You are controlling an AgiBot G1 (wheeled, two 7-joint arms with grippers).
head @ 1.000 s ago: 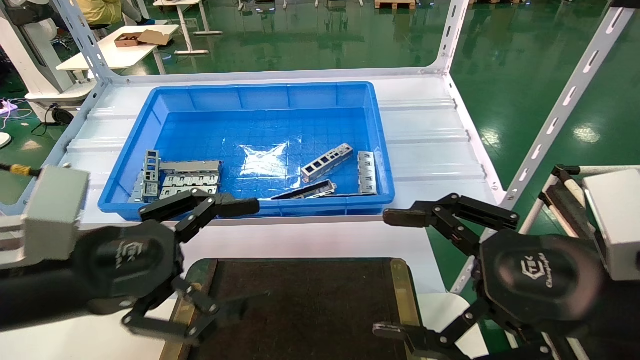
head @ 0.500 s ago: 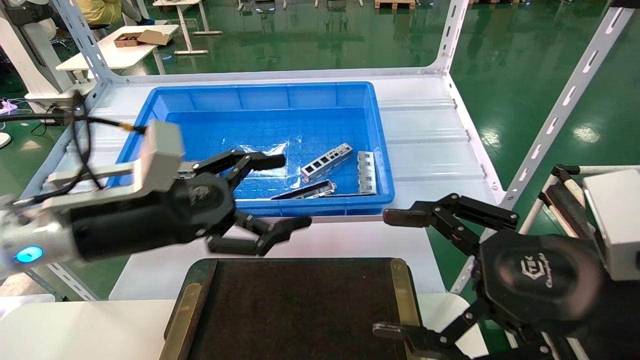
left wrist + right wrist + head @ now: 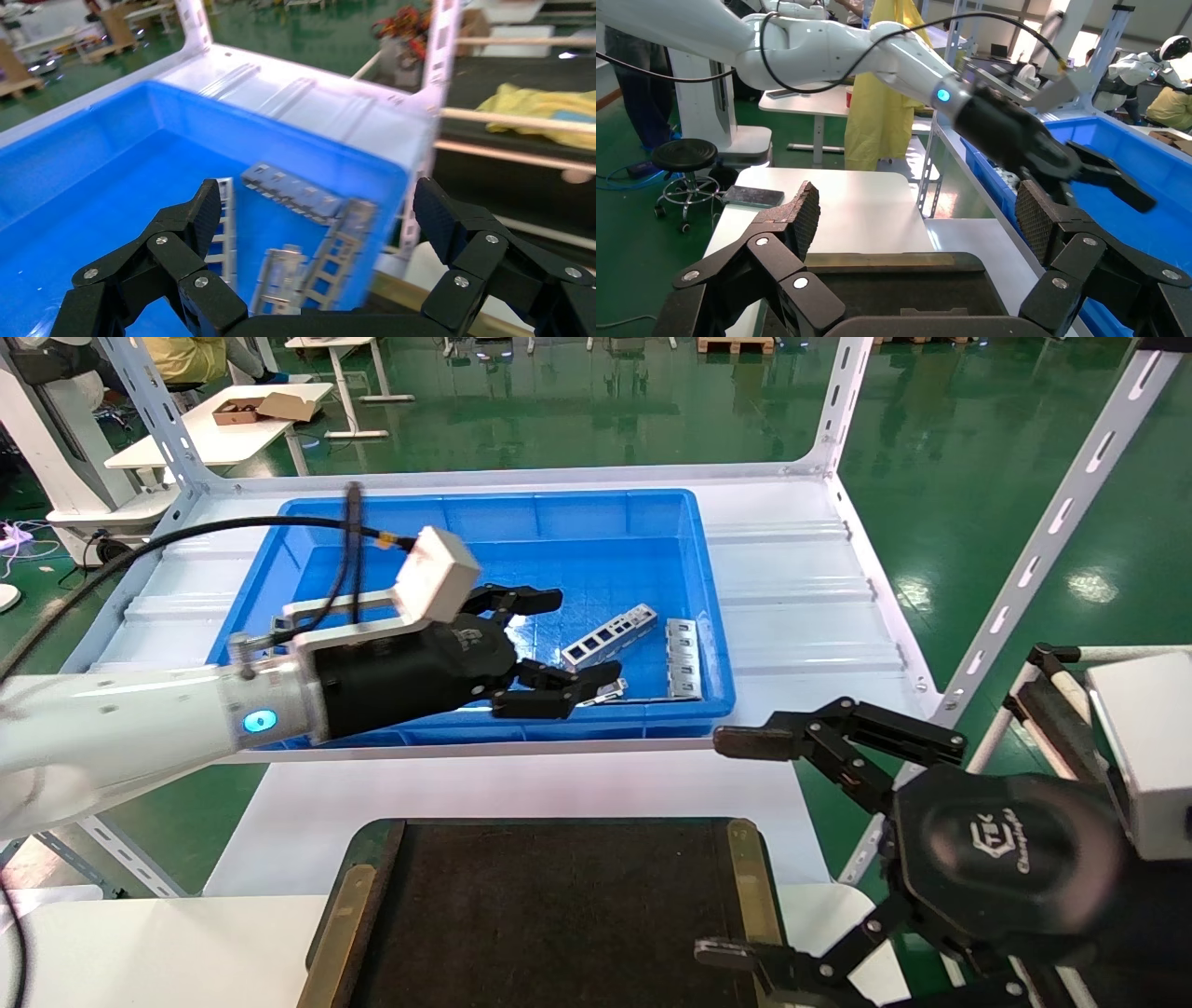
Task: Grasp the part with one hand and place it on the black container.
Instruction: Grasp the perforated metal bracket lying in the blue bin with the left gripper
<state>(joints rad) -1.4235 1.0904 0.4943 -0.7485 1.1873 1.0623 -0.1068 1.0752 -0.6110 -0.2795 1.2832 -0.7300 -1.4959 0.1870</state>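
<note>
Left black gripper (image 3: pixel 566 633), jaws spread, is hovering over the dark long channel piece lying in the blue plastic bin (image 3: pixel 279 537), risking snagging neighbouring brackets (image 3: pixel 683 658); right gripper (image 3: pixel 736 845) is idling, spread wide, beside the flat black tray (image 3: pixel 559 905).

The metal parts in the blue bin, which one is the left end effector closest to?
The dark long channel piece lying by the blue bin's near wall: the open left end effector has its lower finger right over it, unlike the brighter cutout part just beyond.

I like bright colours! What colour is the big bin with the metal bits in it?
The bin is bright blue, clearest in the head view.
</note>
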